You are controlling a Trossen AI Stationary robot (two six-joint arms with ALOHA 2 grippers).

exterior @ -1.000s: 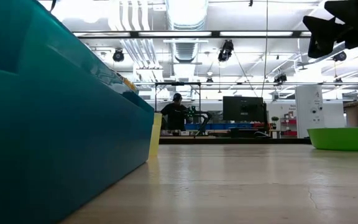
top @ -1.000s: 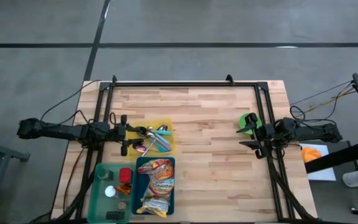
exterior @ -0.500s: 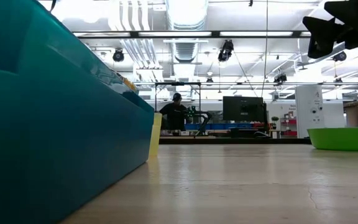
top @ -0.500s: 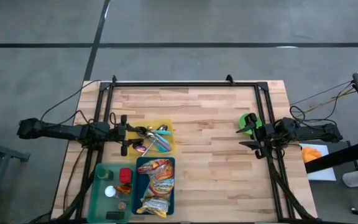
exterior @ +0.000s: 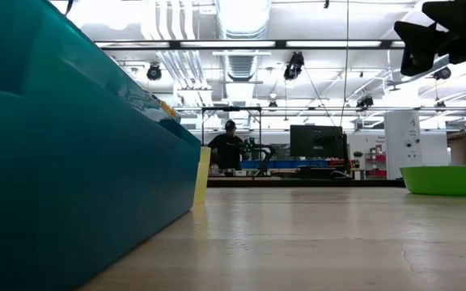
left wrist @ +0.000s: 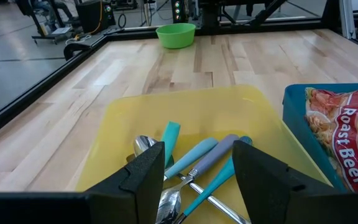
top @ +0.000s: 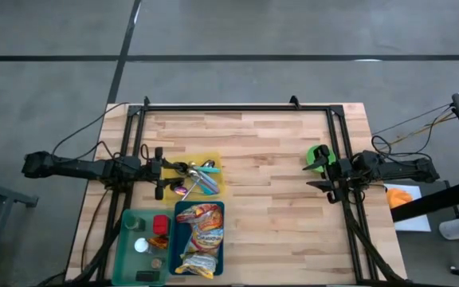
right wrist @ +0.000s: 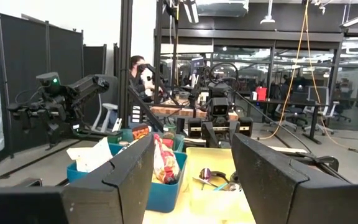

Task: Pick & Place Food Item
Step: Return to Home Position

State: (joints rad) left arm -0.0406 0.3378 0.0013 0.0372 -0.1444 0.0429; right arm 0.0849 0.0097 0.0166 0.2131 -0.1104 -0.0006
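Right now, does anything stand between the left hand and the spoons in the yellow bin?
Nothing visible does. The left hand is open at the yellow bin's edge; the spoons lie uncovered inside, past its fingers. The right hand waits by the green bowl.

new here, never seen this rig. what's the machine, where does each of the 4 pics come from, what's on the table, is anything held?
It is a robot with two dark arms at a wooden table. The high view looks straight down, with the left arm at the picture's left and the right arm at its right. The low view sits at table-top height, so a teal wall of one bin fills its left side. Each wrist view looks out past that arm's own two fingers.

The left gripper hangs open at the yellow bin, which holds several spoons. The right gripper is open next to the green bowl. Neither holds anything.

Next to the yellow bin stand a blue bin with snack bags and a green bin of small items.
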